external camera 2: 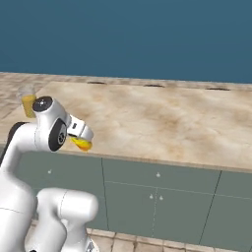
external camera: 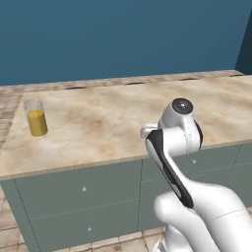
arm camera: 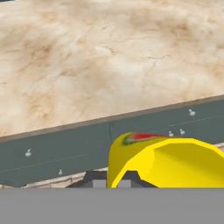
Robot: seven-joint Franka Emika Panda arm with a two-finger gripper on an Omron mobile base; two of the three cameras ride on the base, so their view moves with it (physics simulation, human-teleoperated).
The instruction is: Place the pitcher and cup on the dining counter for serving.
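Observation:
The pitcher (external camera: 36, 117), clear with orange-yellow liquid, stands upright at the left end of the dining counter (external camera: 123, 113); the right base view shows the pitcher (external camera 2: 28, 101) behind my arm. My gripper (arm camera: 112, 180) is shut on the wall of the yellow cup (arm camera: 166, 162), which has a red splash at its rim. In the right base view the cup (external camera 2: 81, 143) hangs tilted under my hand at the front edge of the dining counter (external camera 2: 162, 118), far to the right of the pitcher. The marble top of the dining counter (arm camera: 109, 57) stretches ahead of the fingers.
Grey-green drawer fronts (external camera: 78, 197) with small knobs run under the counter. A dark blue wall (external camera: 123, 34) rises behind it. Beige floor tiles (external camera 2: 147, 243) lie at the cabinet base. My own arm (external camera: 172, 162) blocks part of the counter's front.

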